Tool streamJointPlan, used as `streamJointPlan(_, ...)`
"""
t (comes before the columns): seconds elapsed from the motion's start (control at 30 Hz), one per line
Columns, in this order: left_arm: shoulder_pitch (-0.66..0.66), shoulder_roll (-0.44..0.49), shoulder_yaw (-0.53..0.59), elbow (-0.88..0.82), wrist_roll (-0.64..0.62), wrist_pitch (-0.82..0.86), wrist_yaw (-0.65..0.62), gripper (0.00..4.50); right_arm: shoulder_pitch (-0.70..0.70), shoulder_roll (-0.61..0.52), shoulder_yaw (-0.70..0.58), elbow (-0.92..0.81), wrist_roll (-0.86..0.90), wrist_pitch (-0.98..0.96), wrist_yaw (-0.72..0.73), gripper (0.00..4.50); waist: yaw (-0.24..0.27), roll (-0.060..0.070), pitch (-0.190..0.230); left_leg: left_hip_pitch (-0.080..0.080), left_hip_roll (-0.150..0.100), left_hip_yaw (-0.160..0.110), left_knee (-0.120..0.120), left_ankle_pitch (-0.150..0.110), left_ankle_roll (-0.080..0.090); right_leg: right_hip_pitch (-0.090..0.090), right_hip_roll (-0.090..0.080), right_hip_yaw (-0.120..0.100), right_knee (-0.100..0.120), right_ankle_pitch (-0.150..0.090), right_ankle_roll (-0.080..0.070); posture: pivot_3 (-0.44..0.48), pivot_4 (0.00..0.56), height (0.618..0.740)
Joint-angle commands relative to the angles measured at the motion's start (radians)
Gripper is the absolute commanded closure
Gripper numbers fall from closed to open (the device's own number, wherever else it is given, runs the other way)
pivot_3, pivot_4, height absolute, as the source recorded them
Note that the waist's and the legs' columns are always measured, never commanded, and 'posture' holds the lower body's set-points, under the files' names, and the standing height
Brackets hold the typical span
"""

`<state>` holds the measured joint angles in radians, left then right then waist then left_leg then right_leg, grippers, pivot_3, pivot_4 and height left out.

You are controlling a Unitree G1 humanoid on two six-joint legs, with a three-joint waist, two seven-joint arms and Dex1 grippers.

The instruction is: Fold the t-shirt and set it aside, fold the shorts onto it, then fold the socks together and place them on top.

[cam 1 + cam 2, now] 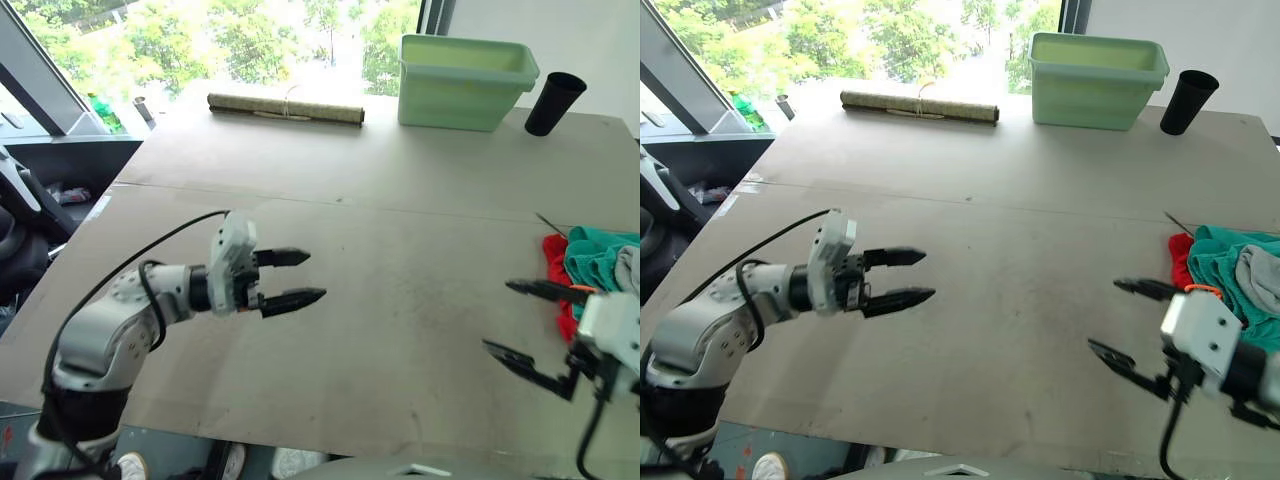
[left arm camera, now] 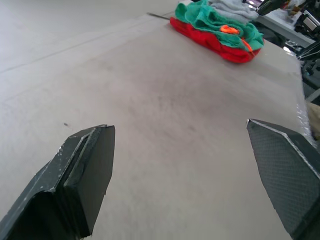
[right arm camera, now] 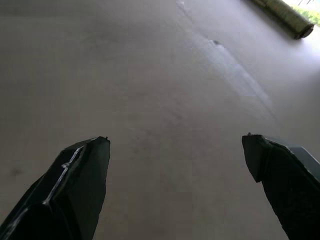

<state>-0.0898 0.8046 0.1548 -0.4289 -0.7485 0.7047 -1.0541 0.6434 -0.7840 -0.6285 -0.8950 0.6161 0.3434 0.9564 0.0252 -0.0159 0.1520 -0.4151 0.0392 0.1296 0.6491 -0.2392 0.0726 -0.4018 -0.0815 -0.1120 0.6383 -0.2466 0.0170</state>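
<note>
At the table's right edge lies a pile of clothes. The red t-shirt (image 1: 553, 262) is at the bottom, the teal shorts (image 1: 1213, 262) with an orange drawstring (image 2: 229, 29) lie on it, and the grey socks (image 1: 1262, 277) rest on top. My right gripper (image 1: 1124, 320) hovers open just left of the pile, its fingers pointing left and holding nothing. My left gripper (image 1: 300, 277) is open over the left half of the table, pointing right toward the pile and far from it, also empty.
A brown board table (image 1: 380, 270) spans the scene. At its far edge stand a light green bin (image 1: 462, 80), a black cup (image 1: 552, 103) and a rolled mat (image 1: 285, 107). A thin dark stick (image 1: 551, 224) lies just beyond the pile.
</note>
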Motion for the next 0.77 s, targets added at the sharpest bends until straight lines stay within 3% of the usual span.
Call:
streamJointPlan(0.03, 0.076, 0.031, 0.081, -0.068, -0.022, -0.029, -0.023, 0.00, 0.081, 0.077, -0.085, -0.042, 0.050, -0.023, 0.011, 0.04, -0.004, 0.000, 0.000, 0.000, 0.000, 0.000, 0.000, 0.000, 0.000, 0.000, 0.000, 0.000, 0.000, -0.001, 0.001, 0.000, 0.150, 0.740)
streamJointPlan(0.13, 0.173, 0.057, 0.155, -0.078, -0.031, -0.030, -0.043, 0.00, 0.176, 0.192, -0.110, 0.003, -0.029, -0.111, 0.018, 0.04, -0.011, 0.003, -0.001, 0.001, 0.000, -0.001, 0.000, -0.002, 0.004, 0.000, -0.001, 0.000, 0.001, -0.001, 0.000, 0.000, 0.150, 0.740)
streamJointPlan(0.33, 0.254, 0.084, 0.204, -0.066, -0.029, -0.045, -0.085, 0.00, 0.257, 0.279, -0.143, 0.040, -0.072, -0.200, 0.026, 0.04, -0.012, 0.006, -0.001, 0.000, -0.001, -0.002, -0.002, -0.003, 0.004, -0.003, -0.003, 0.000, 0.001, -0.002, 0.000, 0.000, 0.150, 0.740)
streamJointPlan(0.77, 0.310, 0.085, 0.166, -0.004, 0.015, -0.124, -0.162, 0.00, 0.201, 0.159, -0.188, 0.036, 0.004, -0.111, -0.020, 0.04, -0.012, 0.007, -0.001, 0.000, -0.001, 0.000, -0.006, -0.002, 0.003, -0.004, -0.004, -0.001, -0.001, -0.002, 0.000, 0.000, 0.150, 0.740)
